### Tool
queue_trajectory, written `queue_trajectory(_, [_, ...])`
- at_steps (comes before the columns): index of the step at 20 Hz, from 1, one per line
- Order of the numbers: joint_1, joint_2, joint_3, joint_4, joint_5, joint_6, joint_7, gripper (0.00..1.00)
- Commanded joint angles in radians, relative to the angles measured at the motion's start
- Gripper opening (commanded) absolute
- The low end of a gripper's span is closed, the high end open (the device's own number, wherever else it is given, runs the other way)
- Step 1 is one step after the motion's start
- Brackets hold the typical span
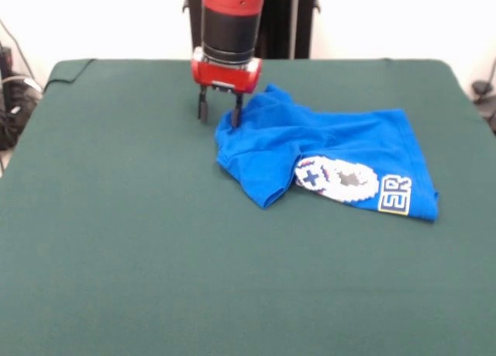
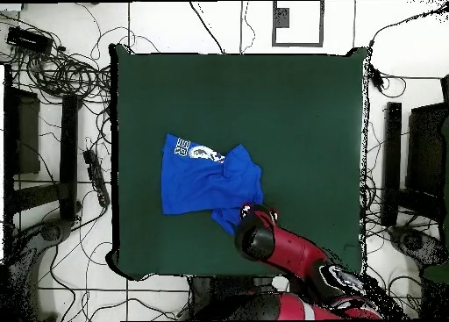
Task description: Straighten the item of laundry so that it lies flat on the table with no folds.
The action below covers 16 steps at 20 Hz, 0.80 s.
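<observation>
The bright blue T-shirt (image 1: 333, 158) lies crumpled on the dark green table (image 1: 155, 255), right of centre in the front view. Its left part is folded over, so only part of the white-grey controller print (image 1: 337, 178) and the yellow-outlined letters (image 1: 395, 195) show. In the overhead view the shirt (image 2: 206, 182) lies left of centre on the table (image 2: 298, 117). My gripper (image 1: 219, 112) hangs from the red arm, open, at the shirt's far left edge. One finger touches the blue cloth and the other stands over bare felt. In the overhead view the arm hides the gripper.
The red and black arm (image 2: 281, 248) reaches in from the table's bottom edge in the overhead view. Cables (image 2: 61, 73) and dark equipment lie on the floor around the table. A fold of green cloth sits at the far left corner (image 1: 70, 70).
</observation>
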Motion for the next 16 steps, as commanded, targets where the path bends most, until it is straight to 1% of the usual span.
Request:
queue_trajectory(1, [0.051,-0.014,0.195,0.018,0.027,0.164,0.174,1.0])
queue_trajectory(4, [0.08,-0.075,0.183,0.037,0.037,0.199,0.181,1.0])
queue_trajectory(8, [0.122,-0.117,0.156,0.035,0.05,0.228,0.189,1.0])
queue_trajectory(11, [0.146,-0.113,0.134,0.02,0.051,0.229,0.192,1.0])
queue_trajectory(16, [0.196,-0.094,0.073,0.002,0.058,0.176,0.214,1.0])
